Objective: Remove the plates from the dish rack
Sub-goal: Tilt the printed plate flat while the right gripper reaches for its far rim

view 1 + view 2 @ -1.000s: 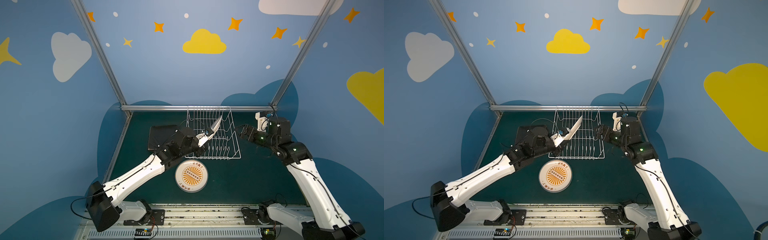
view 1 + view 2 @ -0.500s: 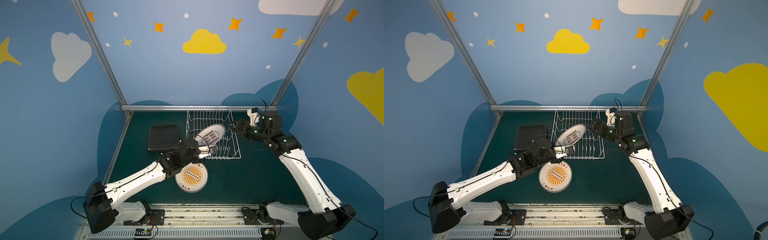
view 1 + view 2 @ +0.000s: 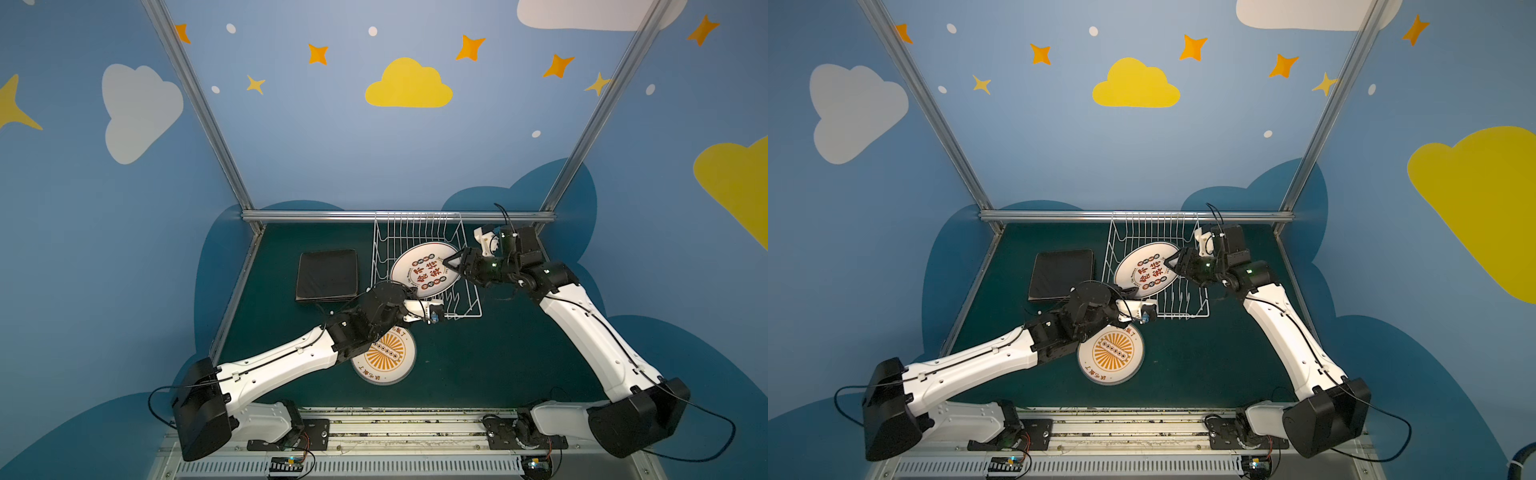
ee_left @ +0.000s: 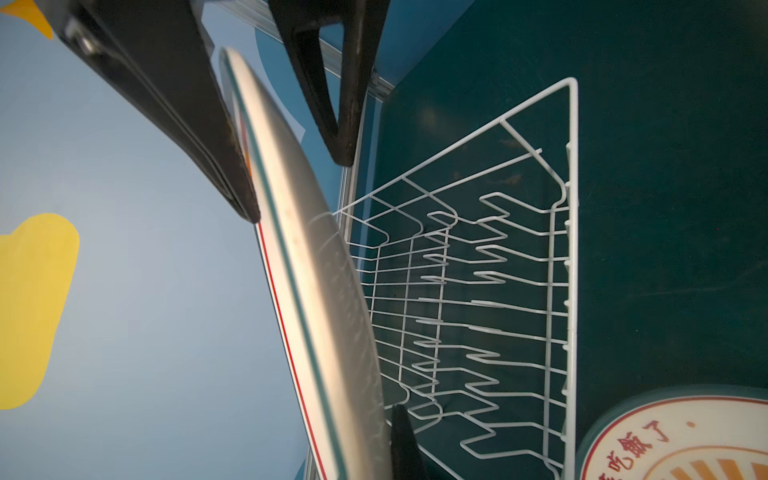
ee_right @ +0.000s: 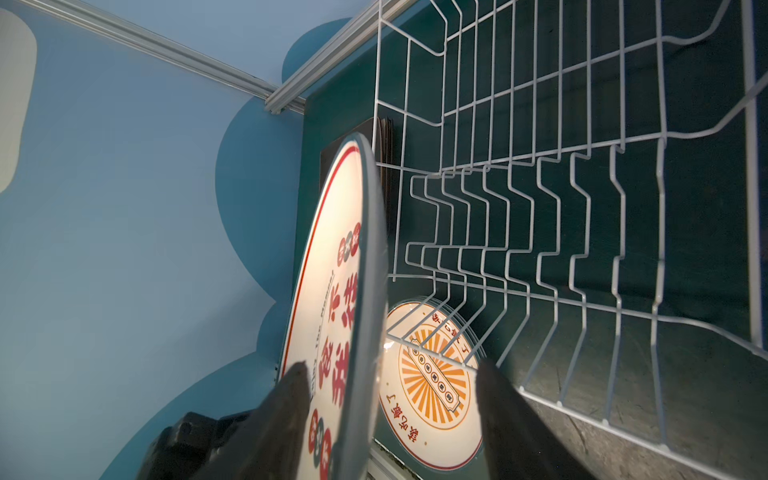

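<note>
Over the dark green tabletop (image 3: 478, 365), in both top views, a white wire dish rack (image 3: 415, 228) sits at twelve o'clock. A round white plate printed with red and black characters (image 3: 426, 269) hangs tilted, face up, above the rack's tines, likely raised so its rim clears them. The left gripper (image 3: 409, 294) is clenched on the plate's seven o'clock rim. The right gripper (image 3: 451, 264) reaches its two o'clock rim, probably to share the weight or take over. At nine o'clock from the rack lies a stack of black-backed rounded-square plates (image 3: 327, 274), face down. At six o'clock lies a round white plate with an orange sunburst (image 3: 384, 353), so kinds seem sorted.

From the left wrist view, one left fingertip shows at the plate's back, and the rack's slots beyond stand bare.

From the right wrist view, the right gripper's jaws stand parted astride the rim, one finger at the printed face, the other off the back: not yet gripping. Probably the final plate.
</note>
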Controlling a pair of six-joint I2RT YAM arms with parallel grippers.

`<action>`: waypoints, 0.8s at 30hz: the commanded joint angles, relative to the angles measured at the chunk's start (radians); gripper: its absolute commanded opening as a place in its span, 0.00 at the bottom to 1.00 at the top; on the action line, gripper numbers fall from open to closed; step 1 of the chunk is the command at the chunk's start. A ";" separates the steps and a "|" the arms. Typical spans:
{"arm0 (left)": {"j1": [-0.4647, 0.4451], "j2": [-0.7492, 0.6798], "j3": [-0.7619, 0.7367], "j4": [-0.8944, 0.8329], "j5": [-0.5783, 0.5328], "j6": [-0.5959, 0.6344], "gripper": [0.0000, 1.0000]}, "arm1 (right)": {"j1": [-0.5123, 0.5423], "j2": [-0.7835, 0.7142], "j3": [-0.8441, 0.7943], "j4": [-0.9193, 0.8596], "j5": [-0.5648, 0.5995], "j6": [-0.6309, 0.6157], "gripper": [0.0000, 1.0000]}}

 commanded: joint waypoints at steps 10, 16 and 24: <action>-0.037 0.066 -0.011 0.144 -0.155 0.138 0.03 | 0.009 0.059 0.023 -0.059 -0.075 0.044 0.28; -0.038 0.072 -0.008 0.145 -0.153 0.121 0.05 | 0.006 0.052 0.012 -0.032 -0.092 0.047 0.04; -0.036 0.059 -0.010 0.156 -0.168 0.040 0.76 | -0.021 0.018 -0.049 0.075 -0.108 0.099 0.00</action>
